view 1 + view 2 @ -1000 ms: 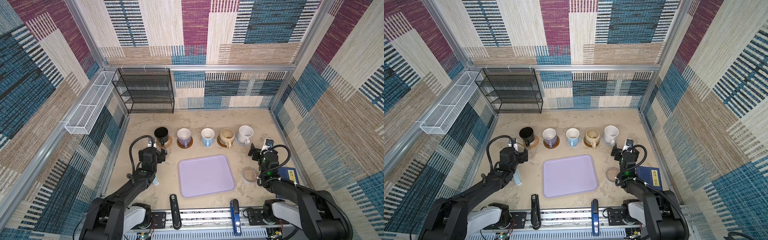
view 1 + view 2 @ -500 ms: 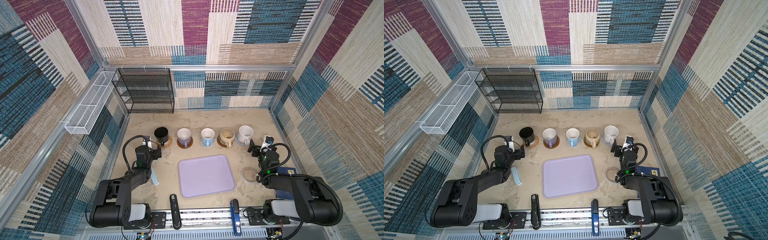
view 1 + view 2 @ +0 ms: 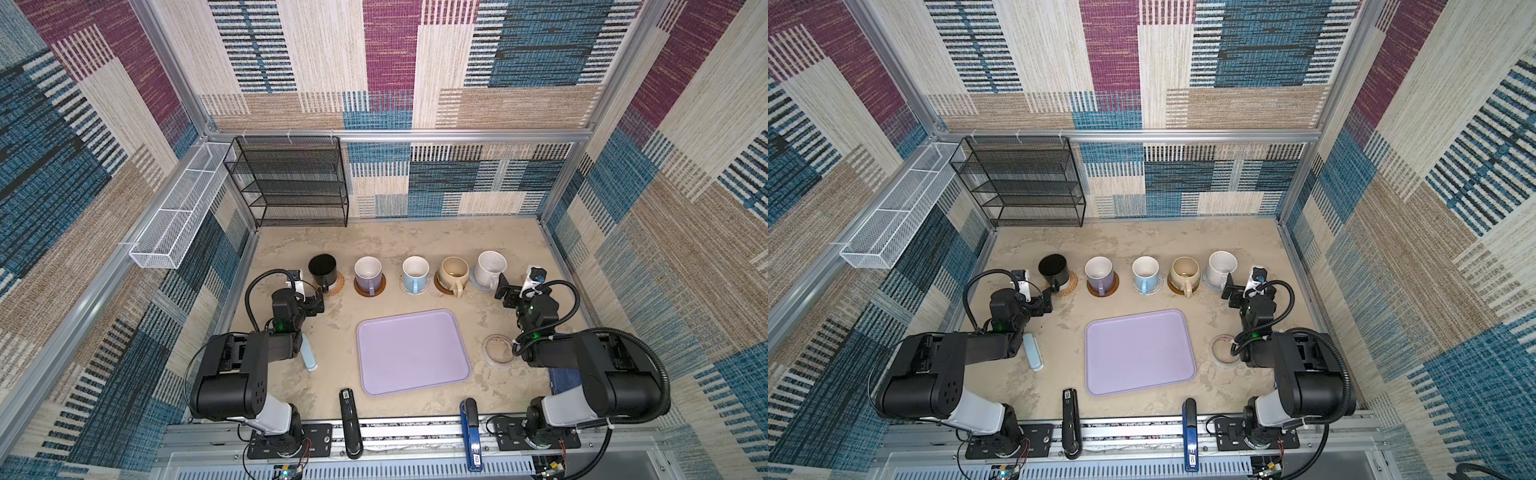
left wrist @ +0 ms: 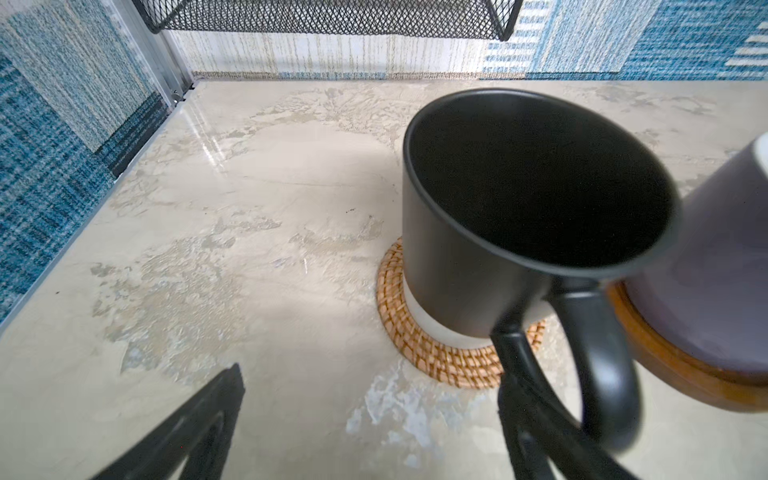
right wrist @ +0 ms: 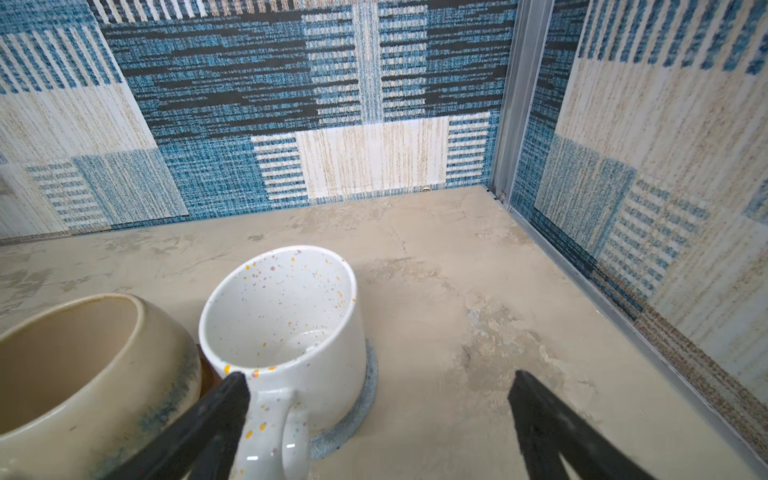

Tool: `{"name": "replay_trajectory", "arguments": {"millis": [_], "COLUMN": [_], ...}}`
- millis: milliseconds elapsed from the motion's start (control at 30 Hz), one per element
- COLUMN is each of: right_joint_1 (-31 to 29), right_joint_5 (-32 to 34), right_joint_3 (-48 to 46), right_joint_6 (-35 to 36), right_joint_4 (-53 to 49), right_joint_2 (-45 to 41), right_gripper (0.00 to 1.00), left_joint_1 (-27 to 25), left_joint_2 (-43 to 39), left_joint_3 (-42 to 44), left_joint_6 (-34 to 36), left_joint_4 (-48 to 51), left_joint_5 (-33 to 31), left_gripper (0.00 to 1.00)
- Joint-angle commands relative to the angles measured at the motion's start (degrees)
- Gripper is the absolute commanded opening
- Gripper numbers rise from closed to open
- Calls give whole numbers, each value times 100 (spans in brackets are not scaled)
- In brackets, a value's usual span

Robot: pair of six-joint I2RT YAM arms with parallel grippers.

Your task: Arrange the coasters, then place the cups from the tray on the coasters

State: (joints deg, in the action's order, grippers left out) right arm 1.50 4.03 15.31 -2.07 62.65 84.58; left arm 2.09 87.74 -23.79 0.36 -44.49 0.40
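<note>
Cups stood in one row across the counter (image 3: 374, 241), each upright on its own coaster, handles toward the robot. L to R in both top views:
- black mug (image 3: 322, 266) on rattan coaster (image 3: 338, 286)
- lavender mug (image 3: 368, 270) on brown wooden coaster (image 3: 382, 285)
- light blue mug (image 3: 414, 270) on lacy coaster (image 3: 424, 289)
- beige mug (image 3: 453, 270) on other brown wooden coaster (image 3: 439, 283)
- speckled white mug (image 3: 491, 264) on blue-grey coaster (image 3: 474, 281)

Tray (image 3: 413, 353) lay flat on the counter, nearer the robot than the row, apart from every cup, btwn the two arms.

L pincer (image 3: 317, 300) was released, jaws spread wide and gripping nothing. It sat low, just beside the black mug's handle. L wrist view: one finger (image 4: 519, 395) was right next to that handle, contact not discernible. The other finger (image 4: 199, 415) was over the counter.

R pincer (image 3: 505, 291) was likewise released, jaws wide and gripping nothing, just beside the speckled white mug. R wrist view: one finger (image 5: 216, 415) was touching or just in front of that mug's handle, can't tell which. The other (image 5: 548, 424) was over the counter.

Misc: clear round dish (image 3: 498, 350) sat on the counter R of the tray, near the R arm. Pale blue oblong item (image 3: 308, 355) lay by the L arm. Black stapler (image 3: 349, 415) and blue stapler (image 3: 471, 432) lay at the front edge.
</note>
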Motion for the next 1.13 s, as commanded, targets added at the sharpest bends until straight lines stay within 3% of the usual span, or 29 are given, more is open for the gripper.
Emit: {"name": "replay_trajectory", "arguments": {"millis": [0, 300, 1100], "right_joint_1": [0, -9, -12], "right_joint_5": [-286, -474, -463], "right_joint_3": [-50, -393, -375], "right_joint_6": [90, 206, 207], "right_joint_4": [389, 1220, 1160], "right_joint_2": [79, 348, 332], "right_gripper": [100, 100, 100], "left_joint_1": [29, 29, 37], "left_joint_2": [27, 77, 73], "left_joint_3": [-37, -209, -178], "left_joint_6": [-4, 95, 61], "left_joint_4": [-237, 19, -38], "left_joint_5": [178, 435, 384], "left_gripper": [98, 98, 99]}}
